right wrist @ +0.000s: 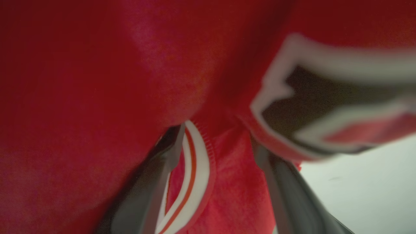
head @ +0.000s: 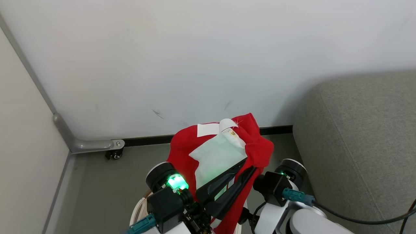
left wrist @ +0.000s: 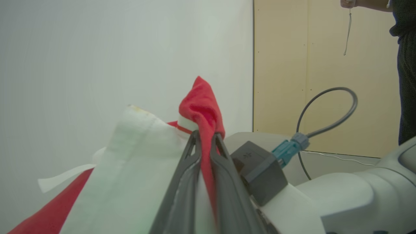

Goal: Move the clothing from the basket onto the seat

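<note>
Holding a red jersey (head: pixel 182 146) above the basket (head: pixel 134 213), whose cream rim peeks out at lower left, my left end effector (head: pixel 249 164) is clamped on a fold of the fabric, with the rest draping over its fingers. My right end effector (right wrist: pixel 216 143) sits beneath the cloth, fingers apart with a striped hem between them; it has yet to pinch. The grey seat (head: pixel 357 146) lies at right. A hand-over is the step in hand, I judge; next comes the right one's grip on the cloth, then the left one's release.
</note>
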